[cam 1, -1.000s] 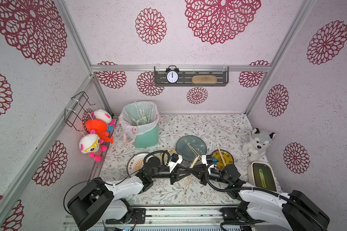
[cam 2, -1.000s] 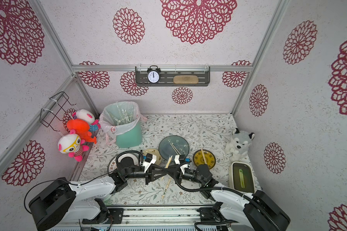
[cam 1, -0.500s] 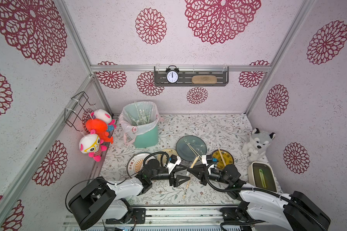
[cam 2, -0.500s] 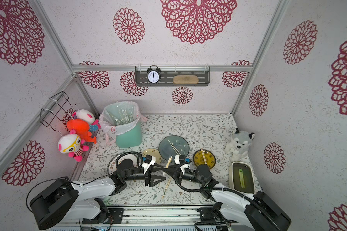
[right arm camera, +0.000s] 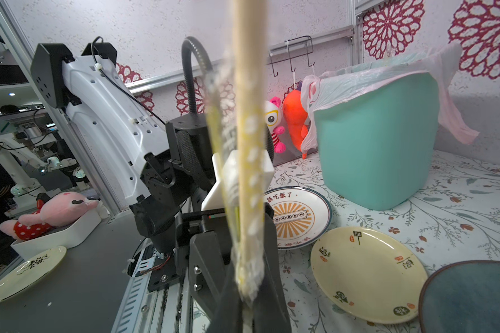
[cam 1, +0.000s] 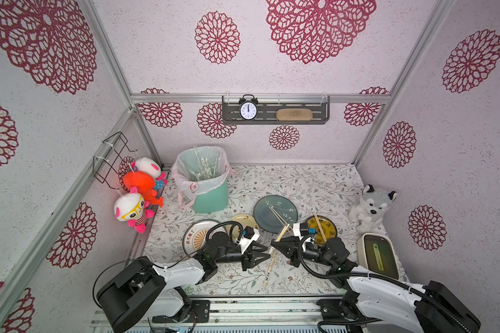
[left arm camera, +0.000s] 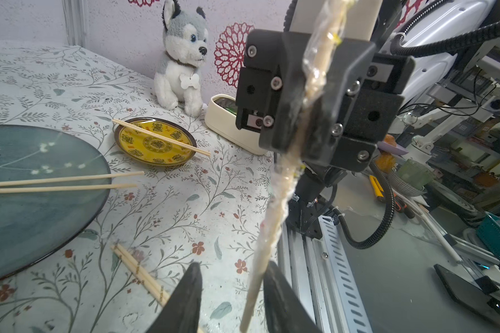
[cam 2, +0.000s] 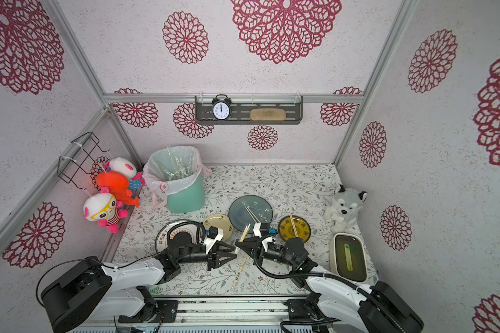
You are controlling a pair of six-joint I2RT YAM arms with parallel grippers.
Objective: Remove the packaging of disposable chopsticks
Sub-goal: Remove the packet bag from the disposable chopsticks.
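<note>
Just robot-side of the dark plate (cam 1: 289,212), the left pincer (left arm camera: 233,263) stands apart, its fingers (left arm camera: 185,299) either side of the lower end of the chopsticks (left arm camera: 254,288) without closing on it; these, packaging (left arm camera: 283,184) crumpled around their middle, slant above the tabletop (cam 1: 315,184) beside that plate's near rim; the right pincer (cam 1: 272,243) is clamped on them.
</note>
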